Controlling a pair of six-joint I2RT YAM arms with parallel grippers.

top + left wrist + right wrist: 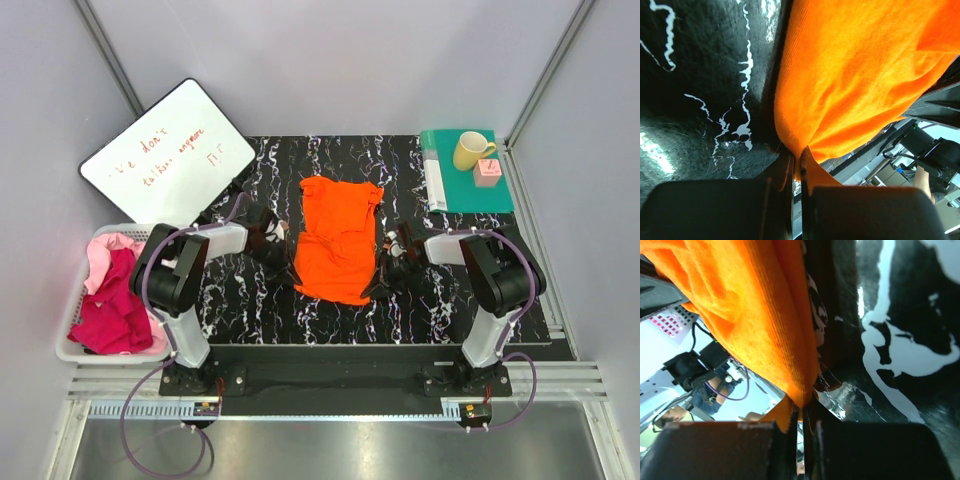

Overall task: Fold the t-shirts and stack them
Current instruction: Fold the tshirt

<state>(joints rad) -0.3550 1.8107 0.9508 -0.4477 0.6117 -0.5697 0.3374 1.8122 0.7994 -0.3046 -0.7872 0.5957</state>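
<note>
Two pincers, one shirt between them! The left pincer [272, 243] is clamped down on the left edge of the orange t-shirt [338, 240]. In its wrist view a fold of orange cloth is nipped between the closed fingers [715, 210]. The right pincer [385, 262] does the same on the opposite edge, jaws closed with a pinch of orange squeezed between them. The shirt itself lies spread and a little rumpled on the black marbled table top [260, 310], stretching from one pincer across to the other.

Out to the left of the left pincer, past its arm, a white basket [70, 350] holds the magenta t-shirt [112, 310] with the pale pink t-shirt [100, 252] bunched beside it. Beyond the right pincer, off to its right, a yellow mug [472, 150] stands on a teal mat [495, 195].
</note>
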